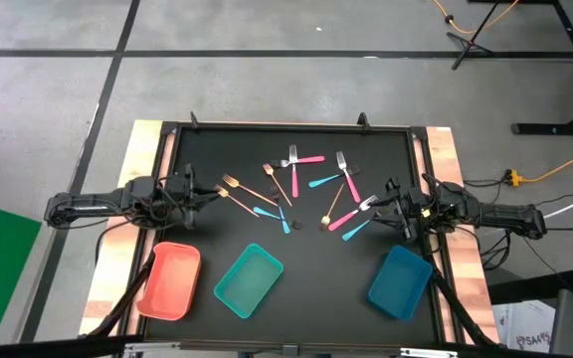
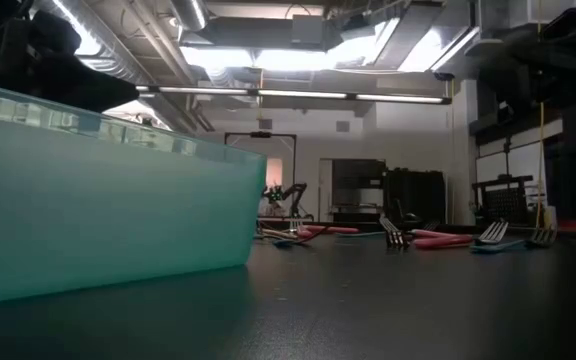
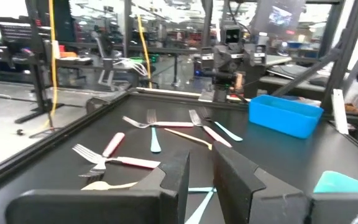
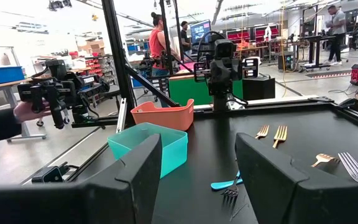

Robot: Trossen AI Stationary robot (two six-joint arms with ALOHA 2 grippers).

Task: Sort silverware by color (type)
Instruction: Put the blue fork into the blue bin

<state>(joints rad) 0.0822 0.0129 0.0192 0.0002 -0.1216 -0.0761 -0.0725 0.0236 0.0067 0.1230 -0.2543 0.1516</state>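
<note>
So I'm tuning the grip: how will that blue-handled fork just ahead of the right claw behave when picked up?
The blue-handled fork is thin and lies flat on the table, so it will probably be hard to get under and may slide when nudged. It looks small and light, likely stiff. It shouldn't roll.

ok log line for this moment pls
left pincer: narrow gap, empty, table's left | right pincer: open, empty, table's right | silverware: all loose mid-table | trays: empty

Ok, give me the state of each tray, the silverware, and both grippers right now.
Coral tray: empty.
Teal tray: empty.
Blue tray: empty.
Silverware: scattered loose on the mat, unsorted.
Left gripper: narrow gap, holding nothing.
Right gripper: open, holding nothing.
</note>
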